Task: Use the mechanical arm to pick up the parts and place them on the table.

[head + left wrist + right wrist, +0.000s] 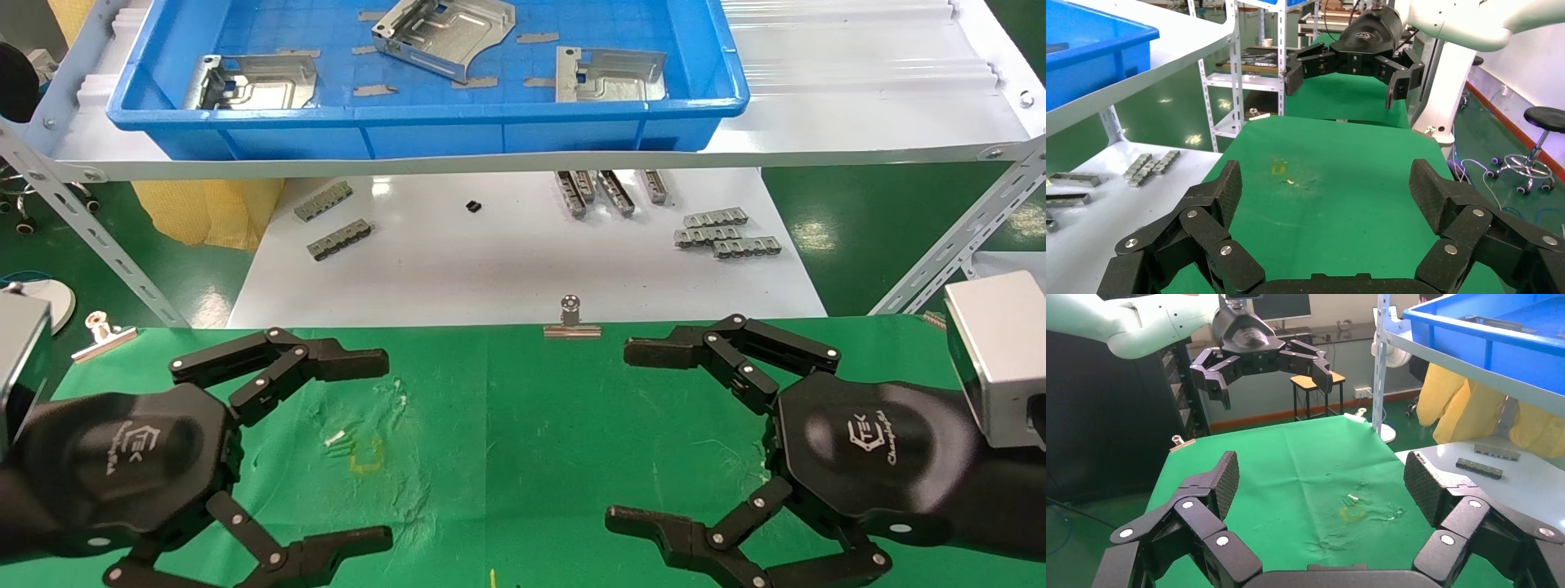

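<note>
All three views show metal parts (445, 33) — both grippers (384, 445) (625, 433) gape wide, empty.

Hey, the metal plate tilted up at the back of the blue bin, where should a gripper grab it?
Probably by the raised edge of the tilted plate, coming from above: it sits propped off the blue bin floor, unlike the flat-lying plates. Both the left gripper and right gripper are open.

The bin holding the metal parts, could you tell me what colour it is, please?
Bright blue bin; the head view shows it best.
</note>
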Robot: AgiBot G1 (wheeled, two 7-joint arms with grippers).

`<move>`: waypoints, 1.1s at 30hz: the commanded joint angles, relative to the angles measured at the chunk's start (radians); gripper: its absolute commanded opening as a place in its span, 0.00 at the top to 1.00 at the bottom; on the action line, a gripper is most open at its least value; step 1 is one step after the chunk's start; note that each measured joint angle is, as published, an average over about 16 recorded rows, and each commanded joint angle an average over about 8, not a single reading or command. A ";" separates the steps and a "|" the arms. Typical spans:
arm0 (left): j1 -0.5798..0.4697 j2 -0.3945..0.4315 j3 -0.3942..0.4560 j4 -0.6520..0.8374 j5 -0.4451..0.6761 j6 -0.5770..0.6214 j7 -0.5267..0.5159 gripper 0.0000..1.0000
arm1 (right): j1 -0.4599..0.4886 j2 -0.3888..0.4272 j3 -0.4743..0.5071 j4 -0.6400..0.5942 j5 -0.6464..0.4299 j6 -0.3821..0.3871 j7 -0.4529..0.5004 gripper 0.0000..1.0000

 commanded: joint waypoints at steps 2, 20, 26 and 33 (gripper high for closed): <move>0.000 0.000 0.000 0.000 0.000 0.000 0.000 0.00 | 0.000 0.000 0.000 0.000 0.000 0.000 0.000 0.30; 0.000 0.000 0.000 0.000 0.000 0.000 0.000 0.00 | 0.000 0.000 0.000 0.000 0.000 0.000 0.000 1.00; 0.000 0.000 0.000 0.000 0.000 0.000 0.000 0.00 | 0.000 0.000 0.000 0.000 0.000 0.000 0.000 1.00; 0.000 0.000 0.000 0.000 0.000 0.000 0.000 0.00 | 0.000 0.000 0.000 0.000 0.000 0.000 0.000 1.00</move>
